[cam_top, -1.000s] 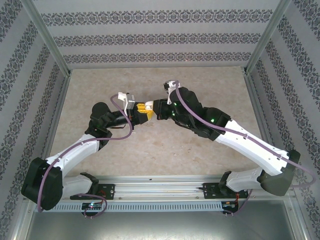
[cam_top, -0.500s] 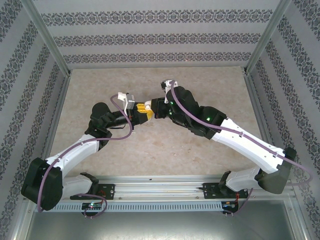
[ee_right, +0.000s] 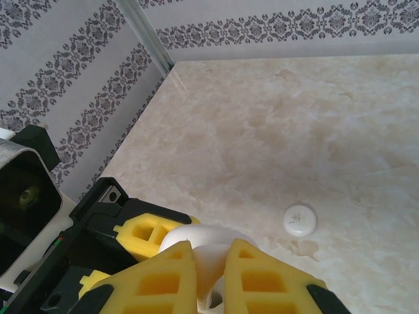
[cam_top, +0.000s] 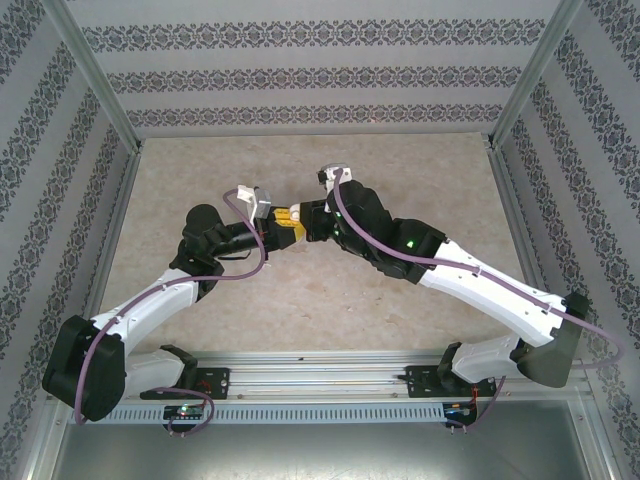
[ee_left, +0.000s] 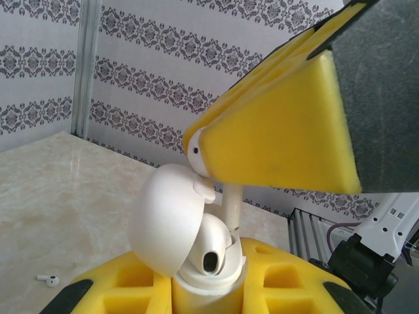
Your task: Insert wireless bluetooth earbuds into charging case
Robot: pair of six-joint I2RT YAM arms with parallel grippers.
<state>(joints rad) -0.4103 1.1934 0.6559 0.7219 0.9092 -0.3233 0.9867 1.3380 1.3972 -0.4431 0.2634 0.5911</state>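
Left fingers [ee_left: 258, 252] clamped on upright open charging case [ee_left: 167, 226], right fingers [ee_left: 281, 144] pinching earbud [ee_left: 230, 203], stem down

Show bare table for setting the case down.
Free: table from the arms to the back wall, bar a white disc; near strip by the rail. Crowded: mid-table, where left gripper with charging case meets right gripper with earbud.
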